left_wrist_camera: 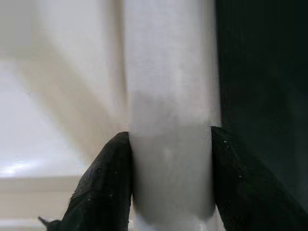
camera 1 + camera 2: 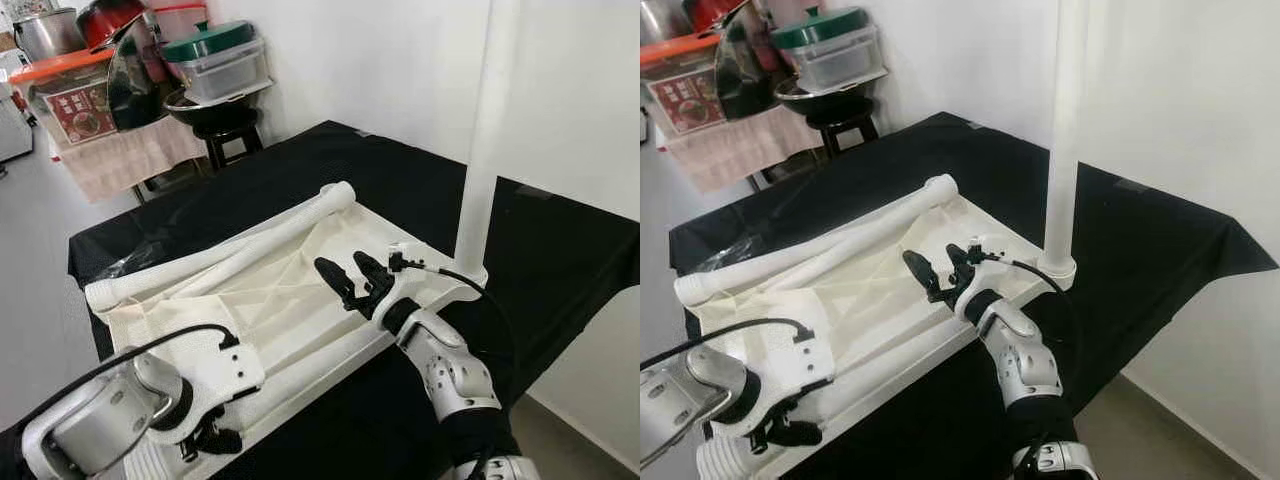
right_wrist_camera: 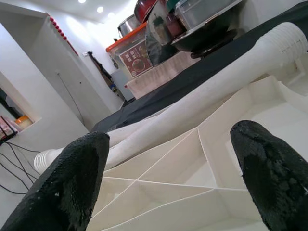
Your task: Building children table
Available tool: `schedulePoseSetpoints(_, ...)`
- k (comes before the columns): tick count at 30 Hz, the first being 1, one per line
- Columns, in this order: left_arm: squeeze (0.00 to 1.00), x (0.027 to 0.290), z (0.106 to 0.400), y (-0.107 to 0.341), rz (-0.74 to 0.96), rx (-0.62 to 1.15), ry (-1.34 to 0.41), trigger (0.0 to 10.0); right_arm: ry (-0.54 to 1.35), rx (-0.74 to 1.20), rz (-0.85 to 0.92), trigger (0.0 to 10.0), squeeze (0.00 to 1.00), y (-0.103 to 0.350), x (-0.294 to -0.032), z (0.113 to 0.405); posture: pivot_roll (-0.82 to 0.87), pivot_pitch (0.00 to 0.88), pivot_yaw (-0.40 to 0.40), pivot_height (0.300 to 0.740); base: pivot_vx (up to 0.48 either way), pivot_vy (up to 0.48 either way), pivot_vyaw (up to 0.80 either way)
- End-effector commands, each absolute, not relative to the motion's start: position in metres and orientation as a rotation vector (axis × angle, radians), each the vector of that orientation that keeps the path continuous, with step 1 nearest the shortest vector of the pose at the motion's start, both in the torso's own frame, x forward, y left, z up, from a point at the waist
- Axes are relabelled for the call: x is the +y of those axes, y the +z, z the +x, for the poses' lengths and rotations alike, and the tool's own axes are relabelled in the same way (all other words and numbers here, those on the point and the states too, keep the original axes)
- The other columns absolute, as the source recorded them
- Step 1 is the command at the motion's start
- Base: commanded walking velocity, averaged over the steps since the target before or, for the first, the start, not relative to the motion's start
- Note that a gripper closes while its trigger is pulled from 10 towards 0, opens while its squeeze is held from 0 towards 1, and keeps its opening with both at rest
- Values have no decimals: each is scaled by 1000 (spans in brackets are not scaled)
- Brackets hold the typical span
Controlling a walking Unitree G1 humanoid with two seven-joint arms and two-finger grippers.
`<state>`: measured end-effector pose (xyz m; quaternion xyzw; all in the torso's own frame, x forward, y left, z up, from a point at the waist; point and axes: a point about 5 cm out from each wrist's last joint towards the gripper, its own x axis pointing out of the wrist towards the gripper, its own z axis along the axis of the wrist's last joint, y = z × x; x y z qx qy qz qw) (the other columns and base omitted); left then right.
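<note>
Tabletop (image 2: 300,300) lay upside down on black cloth (image 2: 560,260); left gripper (image 2: 205,435) pinched a white leg (image 1: 171,144), right gripper (image 2: 352,280) hovered spread above.

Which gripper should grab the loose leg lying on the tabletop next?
Right, probably. The right gripper is open and empty over the upturned tabletop, close to the loose leg. The left gripper is shut on another leg at the near corner, so it's occupied.
</note>
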<state>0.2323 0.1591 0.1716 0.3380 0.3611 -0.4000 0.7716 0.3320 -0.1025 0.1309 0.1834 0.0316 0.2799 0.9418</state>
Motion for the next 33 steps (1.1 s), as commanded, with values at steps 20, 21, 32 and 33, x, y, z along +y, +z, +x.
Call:
schedulePoseSetpoints(20,0,176,261,229,689,427,-690,0,618,-229,537,10000,0,204,-140,343,-79,0,131,740,0,0,0)
schedulePoseSetpoints(21,0,176,261,229,689,427,-690,0,618,-229,537,10000,0,204,-140,343,-79,0,131,740,0,0,0)
schedulePoseSetpoints(32,0,189,284,253,676,197,-514,0,975,-296,431,10000,0,222,-139,310,-89,0,132,740,0,0,0)
schedulePoseSetpoints(33,0,189,284,253,676,197,-514,0,975,-296,431,10000,0,222,-139,310,-89,0,132,740,0,0,0)
